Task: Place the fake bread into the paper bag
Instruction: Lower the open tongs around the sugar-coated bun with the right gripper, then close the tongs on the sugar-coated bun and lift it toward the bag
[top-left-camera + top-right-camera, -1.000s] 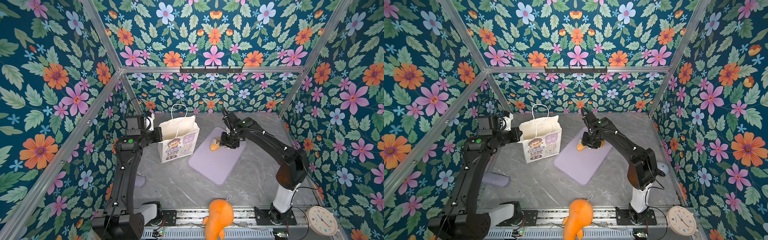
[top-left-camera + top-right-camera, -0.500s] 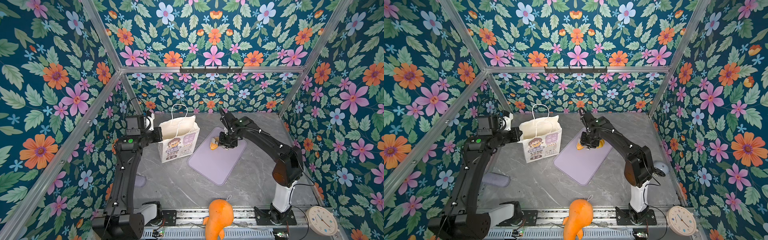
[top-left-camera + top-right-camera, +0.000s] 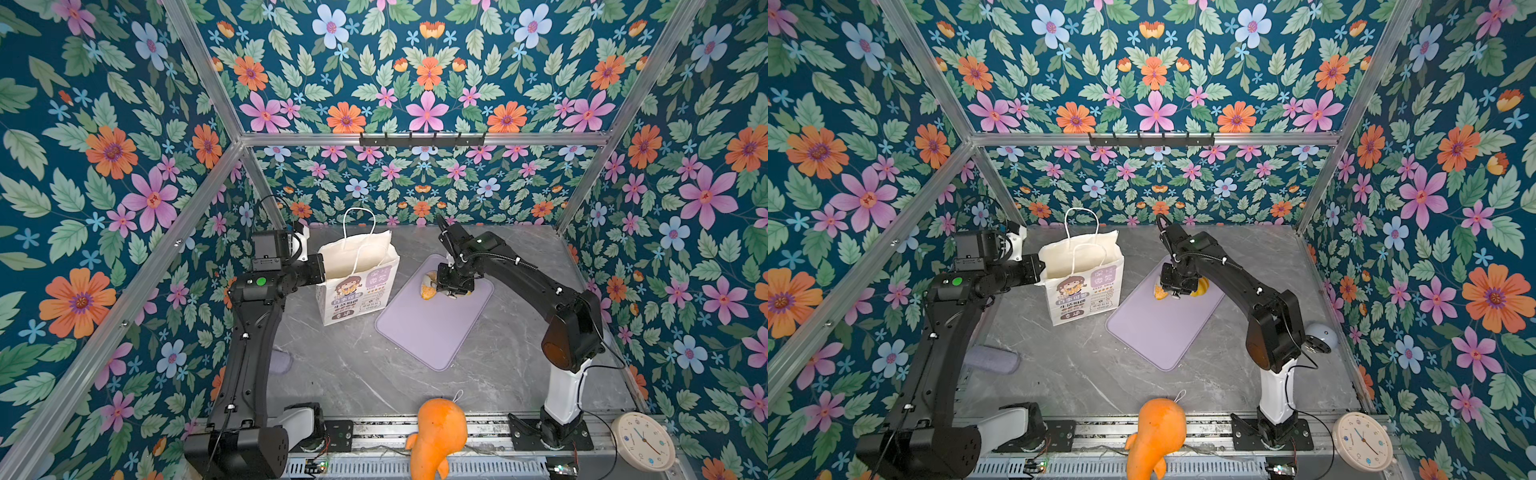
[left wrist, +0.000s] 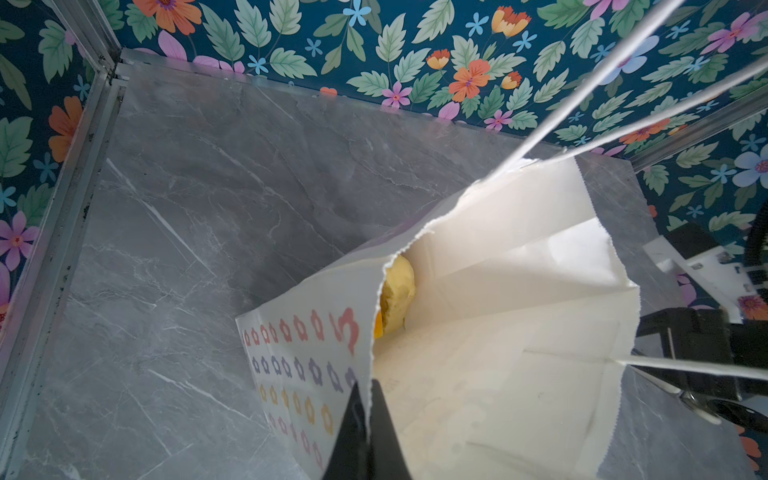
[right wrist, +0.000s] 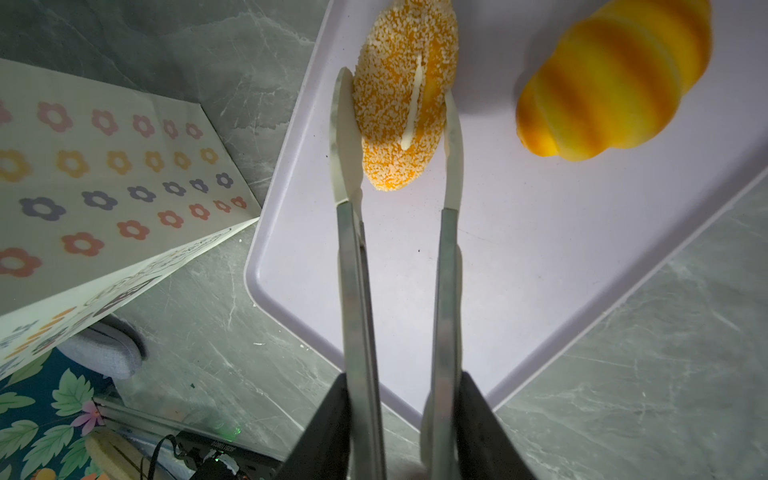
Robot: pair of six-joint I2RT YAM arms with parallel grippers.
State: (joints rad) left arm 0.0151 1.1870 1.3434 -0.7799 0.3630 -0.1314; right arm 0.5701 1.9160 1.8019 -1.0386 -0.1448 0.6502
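Note:
The white paper bag (image 3: pixel 357 282) stands open on the grey table, and my left gripper (image 4: pixel 368 399) is shut on its rim. One yellow fake bread (image 4: pixel 397 295) lies inside the bag. My right gripper (image 5: pixel 401 386) is shut on metal tongs (image 5: pixel 353 270) with white tips. Those tips sit against both sides of a speckled bun (image 5: pixel 403 104) on the lilac mat (image 5: pixel 519 249). A ridged yellow croissant (image 5: pixel 611 83) lies beside the bun, untouched. In both top views my right gripper (image 3: pixel 453 282) hovers over the bread (image 3: pixel 427 289) at the mat's far end.
A big orange plush toy (image 3: pixel 436 432) sits at the front rail. A round clock (image 3: pixel 642 440) lies at the front right. A grey padded roll (image 3: pixel 992 359) lies by the left arm, and a grey dome (image 3: pixel 1318 336) behind the right arm. Flowered walls enclose the table.
The tongs have narrowed onto the speckled bun, and the right arm has shifted slightly over the mat's far end. The left arm and the bag have stayed put.

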